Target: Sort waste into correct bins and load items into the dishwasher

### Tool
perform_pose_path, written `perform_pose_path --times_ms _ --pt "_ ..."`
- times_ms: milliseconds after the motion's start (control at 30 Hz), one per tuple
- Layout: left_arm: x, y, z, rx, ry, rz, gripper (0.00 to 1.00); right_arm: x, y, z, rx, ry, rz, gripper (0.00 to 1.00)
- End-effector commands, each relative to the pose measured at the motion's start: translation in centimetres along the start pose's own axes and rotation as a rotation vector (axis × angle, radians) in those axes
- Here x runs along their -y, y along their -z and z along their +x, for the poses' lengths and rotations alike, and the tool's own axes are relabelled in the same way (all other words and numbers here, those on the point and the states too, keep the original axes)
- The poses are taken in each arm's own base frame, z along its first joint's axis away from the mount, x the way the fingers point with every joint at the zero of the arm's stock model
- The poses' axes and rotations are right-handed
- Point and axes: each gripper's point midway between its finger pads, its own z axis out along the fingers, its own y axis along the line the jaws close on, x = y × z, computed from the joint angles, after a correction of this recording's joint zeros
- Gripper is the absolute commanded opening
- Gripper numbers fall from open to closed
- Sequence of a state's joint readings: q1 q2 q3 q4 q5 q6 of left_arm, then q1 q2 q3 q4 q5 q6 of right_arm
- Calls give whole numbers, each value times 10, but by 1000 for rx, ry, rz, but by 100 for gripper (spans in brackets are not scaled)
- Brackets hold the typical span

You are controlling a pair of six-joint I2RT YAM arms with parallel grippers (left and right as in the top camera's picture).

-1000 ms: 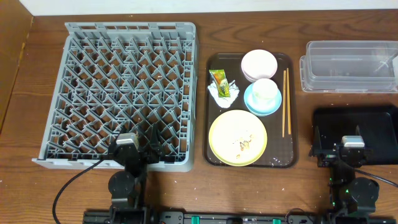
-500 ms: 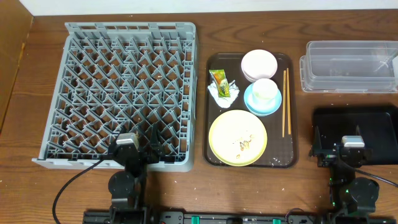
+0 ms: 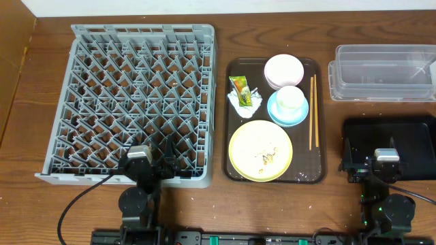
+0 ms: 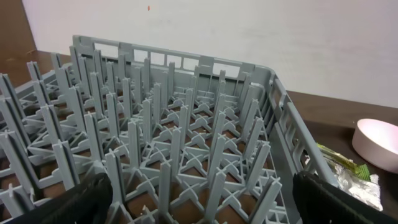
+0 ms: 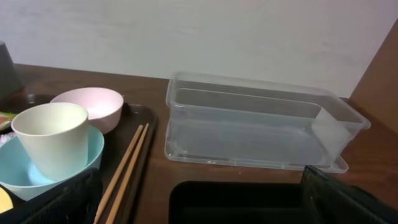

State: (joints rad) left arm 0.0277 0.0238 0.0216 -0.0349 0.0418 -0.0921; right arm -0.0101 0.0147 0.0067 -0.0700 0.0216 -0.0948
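The grey dish rack (image 3: 75, 102) fills the left of the table. On the dark brown tray (image 3: 320, 122) lie a white bowl (image 3: 283, 70), a white cup (image 3: 291, 99) on a light blue bowl (image 3: 278, 114), a pale yellow plate (image 3: 245, 146) with rice crumbs (image 3: 268, 158), chopsticks (image 3: 313, 112), and a green-yellow wrapper (image 3: 240, 90) on a white napkin (image 3: 240, 103). The clear container (image 3: 381, 71) and black bin (image 3: 415, 133) stand at right. My left gripper (image 3: 151, 162) is open over the rack's near edge (image 4: 205, 155). My right gripper (image 3: 368, 163) is open over the black bin's near end (image 5: 249, 202).
The right wrist view shows the cup (image 5: 48, 138), both bowls (image 5: 93, 106), chopsticks (image 5: 127, 168) and clear container (image 5: 255, 124). The left wrist view shows the bowl (image 4: 376, 142) and wrapper (image 4: 339, 160) beyond the rack. A wooden side panel (image 3: 10, 75) bounds the left.
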Motion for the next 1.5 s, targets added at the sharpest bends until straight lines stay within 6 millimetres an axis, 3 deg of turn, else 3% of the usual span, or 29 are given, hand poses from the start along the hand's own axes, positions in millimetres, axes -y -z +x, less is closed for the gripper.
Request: perform_pose_path --times_ms 0,400,467,633,800,1000,1067,1267,1467 --pt "-7 -1 17 -52 -16 -35 94 1 0 2 -5 -12 5 99" --pt "-6 -1 16 -47 -12 -30 93 1 0 2 -5 -12 5 99" --pt "11 -1 17 -57 68 64 93 1 0 2 -5 -12 5 99" --pt "92 26 24 -252 491 529 93 1 0 1 -5 -12 5 99" --pt "103 33 4 -274 730 596 94 1 0 2 -5 -12 5 99" --pt "124 65 -80 56 588 846 93 1 0 1 -5 -12 5 99" --pt "126 74 -97 121 549 875 94 1 0 1 -5 -12 5 99" --pt "127 73 -102 109 458 833 93 1 0 2 -5 -12 5 99" --pt "119 55 -97 -30 278 661 94 1 0 1 -5 -12 5 99"
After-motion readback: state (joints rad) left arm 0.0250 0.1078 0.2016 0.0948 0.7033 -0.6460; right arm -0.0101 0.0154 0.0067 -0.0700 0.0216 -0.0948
